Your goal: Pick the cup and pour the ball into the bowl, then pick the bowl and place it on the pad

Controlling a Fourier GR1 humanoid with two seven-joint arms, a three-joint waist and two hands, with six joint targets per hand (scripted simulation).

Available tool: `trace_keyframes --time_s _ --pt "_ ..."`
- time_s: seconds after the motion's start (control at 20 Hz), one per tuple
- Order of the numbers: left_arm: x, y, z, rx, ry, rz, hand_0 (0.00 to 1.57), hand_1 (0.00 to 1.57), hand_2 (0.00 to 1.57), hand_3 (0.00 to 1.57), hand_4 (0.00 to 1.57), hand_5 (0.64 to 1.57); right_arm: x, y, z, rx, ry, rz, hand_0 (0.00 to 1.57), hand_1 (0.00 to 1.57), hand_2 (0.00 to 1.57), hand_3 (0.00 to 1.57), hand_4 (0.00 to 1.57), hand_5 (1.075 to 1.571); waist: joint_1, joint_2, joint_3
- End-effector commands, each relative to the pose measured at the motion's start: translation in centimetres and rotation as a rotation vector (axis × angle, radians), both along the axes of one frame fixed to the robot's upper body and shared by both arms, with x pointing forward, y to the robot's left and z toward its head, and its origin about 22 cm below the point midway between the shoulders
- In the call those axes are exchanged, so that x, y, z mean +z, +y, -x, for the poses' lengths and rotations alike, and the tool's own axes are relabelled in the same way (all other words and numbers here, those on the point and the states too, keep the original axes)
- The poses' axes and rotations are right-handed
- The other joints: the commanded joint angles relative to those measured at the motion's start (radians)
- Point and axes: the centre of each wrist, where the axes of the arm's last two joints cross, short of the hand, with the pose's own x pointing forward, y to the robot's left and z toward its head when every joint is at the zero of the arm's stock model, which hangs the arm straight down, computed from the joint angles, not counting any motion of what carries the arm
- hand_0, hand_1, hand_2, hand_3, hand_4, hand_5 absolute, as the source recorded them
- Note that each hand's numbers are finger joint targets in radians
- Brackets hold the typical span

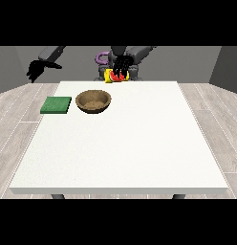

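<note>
White table (pixel 139 158) bears a brown bowl (pixel 93 101) (round, shallow) beside a green pad (pixel 56 105).

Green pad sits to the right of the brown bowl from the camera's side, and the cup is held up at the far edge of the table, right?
Not quite. In the front view the green pad lies to the left of the brown bowl, not the right. The rest holds: the cup is held up at the table's far edge, in the hand at the view's right.
</note>
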Motion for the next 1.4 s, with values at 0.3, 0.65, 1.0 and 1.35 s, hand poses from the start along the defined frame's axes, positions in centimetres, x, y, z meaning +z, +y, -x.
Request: trace_keyframes --time_s 0.3,0.65,1.0,1.35 --pt "0.7 -2.7 1.6 -0.06 -0.099 -0.25 0.0 0.0 1.57 1.57 0.88 1.556 1.7 1.5 -2.7 0.051 -0.06 -0.018 0.0 0.0 0.0 0.22 0.0 1.527 -0.028 0.064 0.0" --pt "0.1 -3.1 1.3 -0.057 -0.081 -0.491 0.0 0.0 1.57 1.57 1.25 1.395 1.6 4.0 -4.1 0.116 -0.039 -0.022 0.0 0.0 0.0 0.16 0.0 1.516 -0.089 0.053 -0.0005" --pt "4.9 -6.7 2.2 -0.127 -0.205 -0.746 1.56 1.56 1.57 1.57 1.2 1.451 0.2 2.8 -3.0 0.04 0.004 -0.032 0.0 0.0 0.0 0.2 0.0 1.515 -0.026 0.004 0.0005" --pt "6.7 -6.3 1.8 -0.153 -0.269 -0.729 1.5 1.5 1.57 1.57 1.21 1.457 0.1 2.2 -2.5 0.011 -0.043 -0.042 0.0 0.0 0.0 0.26 0.0 1.528 0.009 0.053 -0.0001"
